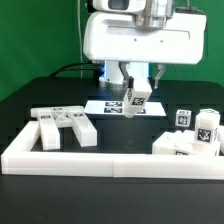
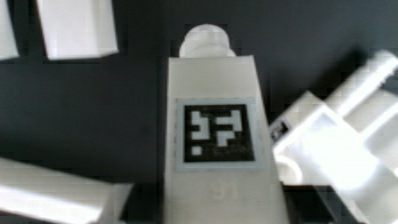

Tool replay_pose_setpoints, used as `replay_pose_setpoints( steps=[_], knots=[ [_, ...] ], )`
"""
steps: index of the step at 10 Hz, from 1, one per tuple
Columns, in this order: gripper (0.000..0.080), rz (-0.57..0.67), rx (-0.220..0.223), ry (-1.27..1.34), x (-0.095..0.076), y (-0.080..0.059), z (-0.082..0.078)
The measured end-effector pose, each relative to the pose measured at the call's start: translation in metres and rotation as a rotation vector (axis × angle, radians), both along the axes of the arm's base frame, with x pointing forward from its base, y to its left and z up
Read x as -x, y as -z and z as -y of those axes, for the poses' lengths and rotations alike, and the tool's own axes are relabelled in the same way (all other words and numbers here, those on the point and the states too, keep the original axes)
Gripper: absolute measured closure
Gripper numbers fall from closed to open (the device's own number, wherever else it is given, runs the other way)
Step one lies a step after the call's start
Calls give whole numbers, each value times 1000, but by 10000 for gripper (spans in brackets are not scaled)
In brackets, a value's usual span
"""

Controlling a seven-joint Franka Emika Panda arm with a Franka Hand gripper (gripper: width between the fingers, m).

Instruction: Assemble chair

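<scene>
My gripper (image 1: 134, 88) hangs over the back middle of the black table, shut on a white chair post (image 1: 141, 98) that carries a black-and-white tag. In the wrist view the post (image 2: 217, 120) runs straight out from the gripper (image 2: 217, 205) and ends in a rounded tip. The fingers themselves are blurred there. A cluster of white chair slabs and blocks (image 1: 65, 125) lies on the exterior view's left. More tagged chair blocks (image 1: 192, 135) stand on the exterior view's right.
The marker board (image 1: 112, 106) lies flat behind the held post. A long low white border wall (image 1: 110, 158) runs along the front and up the left side. In the wrist view, white parts (image 2: 338, 130) lie close beside the post.
</scene>
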State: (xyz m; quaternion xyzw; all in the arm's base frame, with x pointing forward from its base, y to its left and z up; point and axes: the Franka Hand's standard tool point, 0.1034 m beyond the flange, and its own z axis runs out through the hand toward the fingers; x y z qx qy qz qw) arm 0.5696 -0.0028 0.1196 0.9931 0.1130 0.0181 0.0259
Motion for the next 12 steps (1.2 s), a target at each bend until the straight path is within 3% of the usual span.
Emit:
replay_pose_setpoints(
  steps=[2, 5, 6, 9, 12],
  knots=[
    [509, 10, 12, -23, -9, -8, -11],
    [509, 7, 10, -19, -8, -6, -11],
    [509, 8, -29, 33, -8, -4, -14],
    [509, 36, -110, 134, -34, -9, -36],
    [509, 81, -104, 140, -37, -7, -34]
  ],
)
